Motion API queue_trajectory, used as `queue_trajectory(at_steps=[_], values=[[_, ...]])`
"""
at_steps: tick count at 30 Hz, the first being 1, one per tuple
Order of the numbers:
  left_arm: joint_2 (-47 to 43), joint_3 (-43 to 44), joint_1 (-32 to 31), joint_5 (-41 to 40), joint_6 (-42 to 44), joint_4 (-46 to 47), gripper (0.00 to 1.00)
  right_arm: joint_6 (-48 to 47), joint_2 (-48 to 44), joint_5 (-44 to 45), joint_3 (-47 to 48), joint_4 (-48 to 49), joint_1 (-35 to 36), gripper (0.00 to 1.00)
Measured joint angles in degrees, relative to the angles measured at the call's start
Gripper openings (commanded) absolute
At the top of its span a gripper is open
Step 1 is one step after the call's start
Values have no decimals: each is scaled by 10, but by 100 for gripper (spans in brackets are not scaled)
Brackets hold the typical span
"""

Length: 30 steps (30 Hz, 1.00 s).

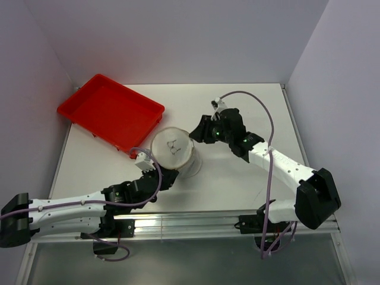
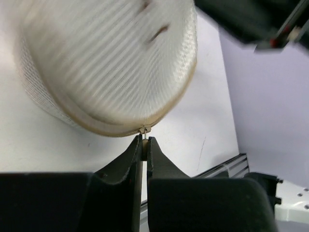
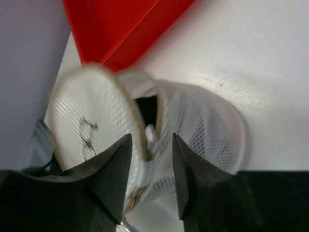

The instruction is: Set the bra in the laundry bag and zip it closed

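The laundry bag (image 1: 173,151) is found between the two claws, over the white tabletop (image 1: 237,178). The left claw (image 2: 145,139) is pressed together on the small zipper tab (image 2: 144,130) at the rim of the bag. The bag is just ahead of its fingertips, and the mesh is seen blurred in the left wrist view. The right claw (image 3: 152,138) is spread. The rim of the bag, with a white strip of the zipper, is seen in the gap between its fingers (image 3: 120,164) and is not pinched. Just beyond the tips of the right claw a dark opening (image 3: 147,108) is seen in the side of the bag; what is inside cannot be told. The round face with the black outline (image 3: 87,133) is seen to the left of this claw in its own view. A red tray (image 1: 113,110) lies further beyond both claws, close to the bag.
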Motion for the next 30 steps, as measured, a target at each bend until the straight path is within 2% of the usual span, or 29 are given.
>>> queue_trajectory(at_steps=[2, 4, 8, 12, 15, 18, 19, 21, 22, 24, 25, 27, 28, 30], values=[[27, 0, 0, 9, 6, 22, 0, -12, 10, 14, 17, 2, -7, 75], [59, 0, -2, 19, 17, 49, 0, -13, -7, 27, 4, 8, -14, 84], [120, 8, -3, 34, 34, 114, 0, 18, -118, 47, -97, 27, -15, 86], [158, 24, -3, 45, 48, 173, 0, 72, -260, 63, -214, 49, 14, 85], [177, 31, -3, 52, 51, 200, 0, 105, -294, 58, -255, 58, 31, 78], [192, 35, -3, 60, 53, 213, 0, 124, -286, 65, -259, 63, 58, 72], [193, 35, -3, 61, 53, 214, 0, 129, -280, 66, -259, 64, 67, 63], [194, 35, -3, 65, 54, 216, 0, 139, -269, 66, -259, 76, 81, 54], [194, 35, -3, 66, 56, 218, 0, 143, -262, 66, -259, 86, 84, 42], [194, 35, -3, 67, 58, 220, 0, 152, -245, 70, -259, 100, 84, 28], [194, 35, -3, 68, 58, 220, 0, 153, -239, 71, -259, 103, 84, 17], [193, 35, -3, 69, 59, 220, 0, 159, -232, 77, -259, 106, 84, 11], [191, 35, -3, 70, 60, 219, 0, 161, -231, 80, -259, 107, 84, 1], [183, 35, -3, 70, 62, 212, 0, 162, -232, 84, -259, 107, 85, 0]])
